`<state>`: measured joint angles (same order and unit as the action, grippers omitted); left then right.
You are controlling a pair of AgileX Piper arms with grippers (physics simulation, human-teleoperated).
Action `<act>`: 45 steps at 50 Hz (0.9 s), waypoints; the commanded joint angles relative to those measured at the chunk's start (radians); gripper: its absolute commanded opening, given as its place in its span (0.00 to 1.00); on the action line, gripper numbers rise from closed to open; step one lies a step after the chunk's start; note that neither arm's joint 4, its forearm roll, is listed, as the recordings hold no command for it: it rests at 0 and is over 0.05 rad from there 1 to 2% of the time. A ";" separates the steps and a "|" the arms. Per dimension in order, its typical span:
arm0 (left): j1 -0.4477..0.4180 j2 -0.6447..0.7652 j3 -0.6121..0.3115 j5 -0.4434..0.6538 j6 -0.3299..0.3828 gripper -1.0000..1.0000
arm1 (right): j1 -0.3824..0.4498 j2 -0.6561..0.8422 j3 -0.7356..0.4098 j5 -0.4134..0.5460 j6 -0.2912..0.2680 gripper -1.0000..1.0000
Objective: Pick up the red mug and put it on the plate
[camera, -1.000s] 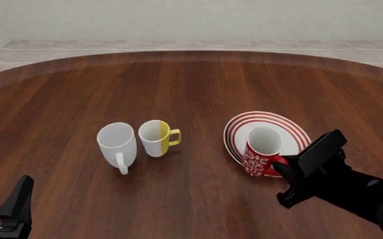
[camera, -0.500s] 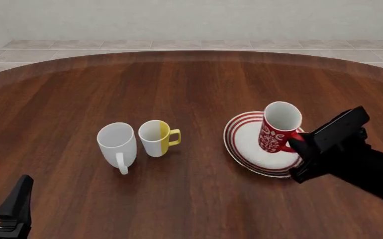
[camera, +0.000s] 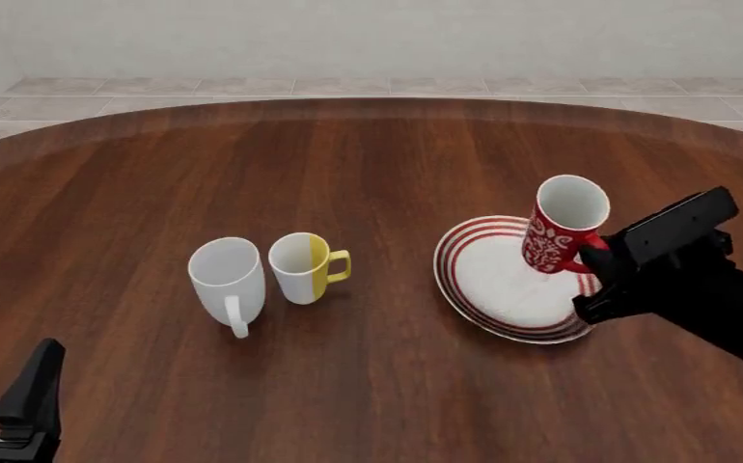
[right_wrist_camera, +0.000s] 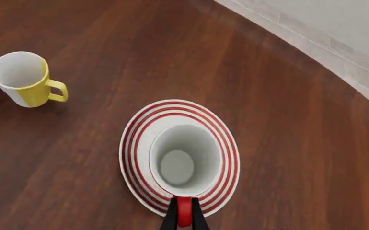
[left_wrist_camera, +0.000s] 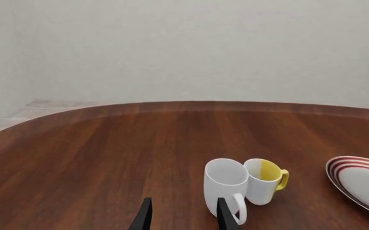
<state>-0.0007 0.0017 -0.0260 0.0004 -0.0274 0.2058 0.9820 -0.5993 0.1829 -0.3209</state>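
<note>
One red mug [camera: 563, 230] with white pattern, handle pinched in right jaws [right_wrist_camera: 183, 216], above ringed plate [camera: 490, 289], left jaws [left_wrist_camera: 183, 215] parted.

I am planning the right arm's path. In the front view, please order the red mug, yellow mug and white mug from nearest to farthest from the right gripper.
1. Red mug: held by the right gripper, above the plate.
2. Yellow mug: left of the plate.
3. White mug: farthest left.

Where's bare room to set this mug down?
The plate centre is bare, directly under the red mug held by the right gripper. Open table lies behind the white mug and yellow mug, which crowd together.
</note>
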 commanded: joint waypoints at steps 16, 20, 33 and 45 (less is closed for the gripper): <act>0.003 -0.001 0.002 0.000 -0.003 1.00 | -0.044 0.124 -0.044 -0.088 0.047 0.00; 0.003 -0.001 0.011 -0.009 -0.004 1.00 | -0.038 0.145 -0.046 -0.099 0.047 0.00; 0.003 -0.001 0.003 -0.001 -0.002 1.00 | -0.035 0.199 -0.047 -0.133 0.044 0.00; 0.003 0.002 -0.002 0.004 -0.004 1.00 | -0.041 0.239 -0.051 -0.154 0.041 0.00</act>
<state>0.0026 0.0014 -0.0229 -0.0001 -0.0309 0.1696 1.1886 -0.6441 0.0499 -0.2839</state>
